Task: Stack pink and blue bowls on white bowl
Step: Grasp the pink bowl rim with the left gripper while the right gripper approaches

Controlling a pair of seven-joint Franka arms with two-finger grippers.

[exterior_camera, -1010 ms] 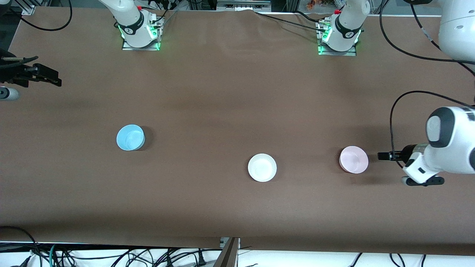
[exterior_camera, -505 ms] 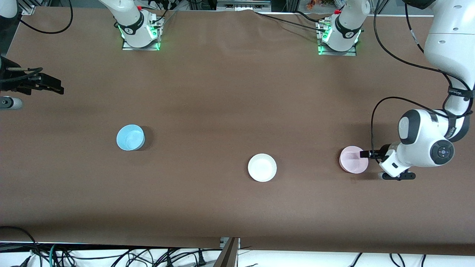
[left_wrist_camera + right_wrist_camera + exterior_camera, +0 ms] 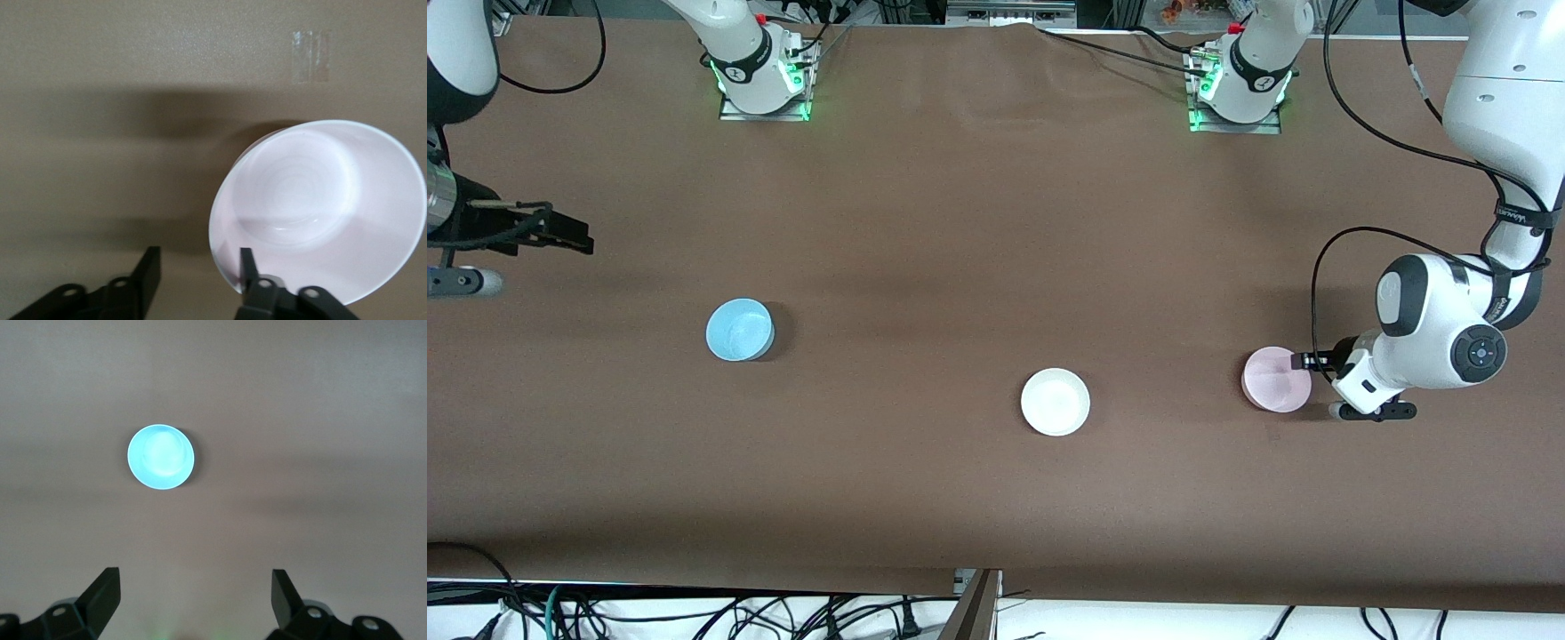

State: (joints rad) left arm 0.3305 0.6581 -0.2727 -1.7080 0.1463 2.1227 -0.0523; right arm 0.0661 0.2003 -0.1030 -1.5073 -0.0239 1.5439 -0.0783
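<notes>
The pale pink bowl [image 3: 1276, 380] stands toward the left arm's end of the table. It also shows in the left wrist view [image 3: 320, 207]. My left gripper [image 3: 1303, 362] [image 3: 199, 261] is open at its rim, one finger inside the bowl and one outside. The white bowl [image 3: 1056, 402] stands mid-table, slightly nearer the front camera. The light blue bowl [image 3: 739, 330] stands toward the right arm's end and also shows in the right wrist view [image 3: 161, 457]. My right gripper [image 3: 569, 233] [image 3: 194, 579] is open and empty, up over the table at the right arm's end, apart from the blue bowl.
The brown table [image 3: 960, 222] carries only the three bowls. A strip of clear tape [image 3: 310, 57] lies on the table near the pink bowl. The two arm bases [image 3: 763, 80] [image 3: 1238, 89] stand along the table's back edge. Cables hang off the front edge.
My left gripper has moved in from the table's end to the pink bowl's rim. My right gripper has drifted a little toward the blue bowl. The bowls have not moved.
</notes>
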